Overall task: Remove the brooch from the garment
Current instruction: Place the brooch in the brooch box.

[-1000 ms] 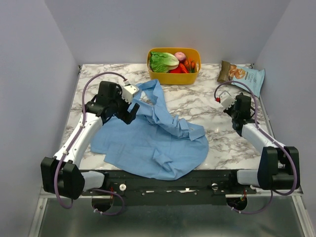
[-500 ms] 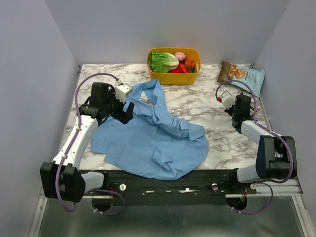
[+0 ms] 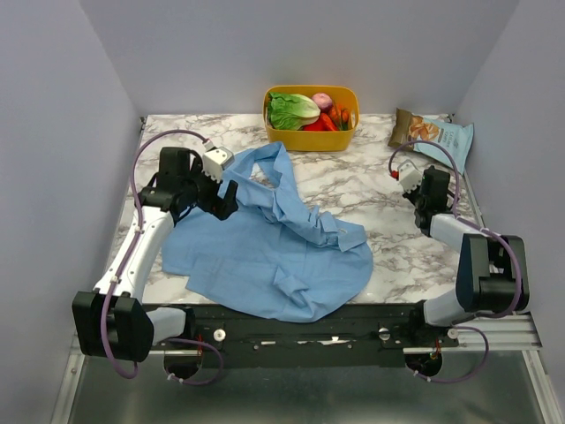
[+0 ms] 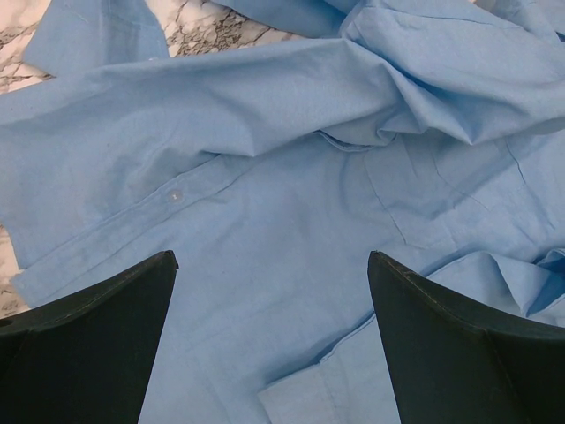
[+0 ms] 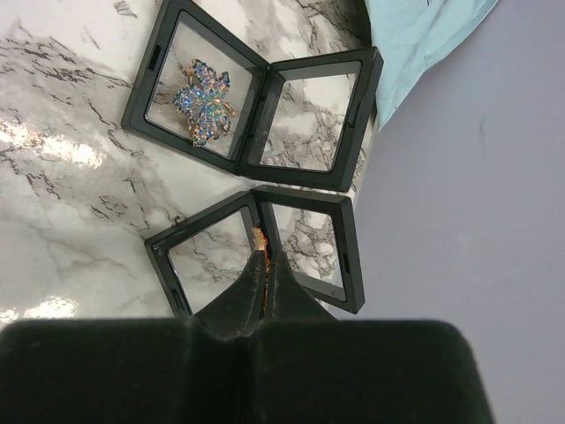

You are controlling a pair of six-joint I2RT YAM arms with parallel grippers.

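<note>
The garment (image 3: 274, 247), a light-blue shirt, lies crumpled across the middle and left of the marble table. My left gripper (image 3: 222, 196) hovers above its upper left part, open. In the left wrist view the black fingers (image 4: 97, 327) stand wide apart over the shirt cloth (image 4: 282, 177), with nothing between them. My right gripper (image 3: 425, 190) is at the far right, away from the shirt. In the right wrist view it (image 5: 266, 256) is shut on the brooch (image 5: 259, 237), a tiny orange-tan bit at the fingertips, above an open black case (image 5: 212, 252).
A second open black case (image 5: 265, 97) holds a blue jewelled ornament (image 5: 203, 99). A yellow basket (image 3: 311, 141) of vegetables stands at the back centre, and a chip bag (image 3: 433, 132) at the back right. The grey wall is close on the right.
The left gripper has drawn back a little to the left over the shirt. The right arm has folded closer to its base, its gripper shifting slightly toward the back.
</note>
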